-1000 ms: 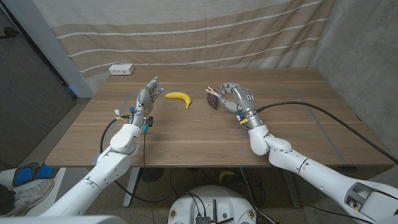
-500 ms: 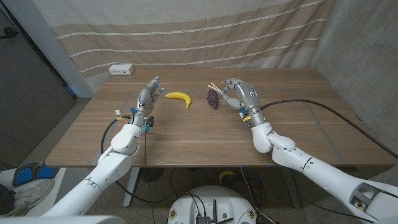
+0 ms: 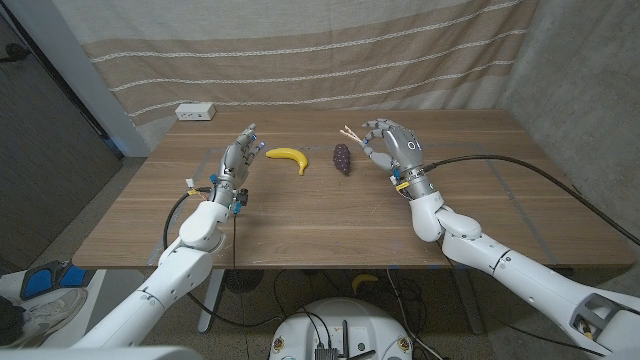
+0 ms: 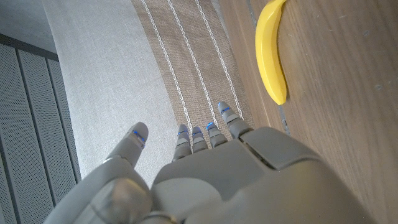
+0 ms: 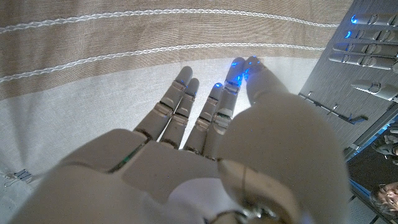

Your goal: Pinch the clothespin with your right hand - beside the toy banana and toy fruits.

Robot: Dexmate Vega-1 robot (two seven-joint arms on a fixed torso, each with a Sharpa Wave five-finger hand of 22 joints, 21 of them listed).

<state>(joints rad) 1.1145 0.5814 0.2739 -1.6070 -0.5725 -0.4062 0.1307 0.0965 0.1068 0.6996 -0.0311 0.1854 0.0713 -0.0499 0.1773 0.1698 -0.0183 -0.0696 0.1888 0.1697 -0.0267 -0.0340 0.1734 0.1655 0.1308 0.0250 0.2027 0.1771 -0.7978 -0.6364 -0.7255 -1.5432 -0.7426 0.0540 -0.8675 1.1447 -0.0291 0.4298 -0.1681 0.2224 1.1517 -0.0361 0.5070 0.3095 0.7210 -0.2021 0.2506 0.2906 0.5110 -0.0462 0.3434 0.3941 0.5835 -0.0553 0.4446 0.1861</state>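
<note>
We saw the wooden table (image 3: 330, 215) backed by a striped beige curtain (image 3: 300, 60), with a grey wall (image 3: 590, 90) to the robot's right. On the table's far left corner lay a white power strip (image 3: 195, 112), well apart from everything else. The left hand (image 3: 238, 157) stood on its edge near the toy banana (image 3: 289, 157), fingers apart and straight, gripping nothing; from its wrist camera the toy banana (image 4: 271, 53) lay just beyond the fingertips (image 4: 225, 112). The purple toy fruit (image 3: 342, 157) lay on the wood between the banana and the right hand (image 3: 395, 145), apart from both. That right hand was raised over the table, its thumb and a finger pinching the pale wooden clothespin (image 3: 350, 133), which stuck out toward the fruit, above and just behind it. Nothing stood between the clothespin and the fruits. In the right wrist view we could not make out the clothespin past the lit fingertips (image 5: 239, 65).
</note>
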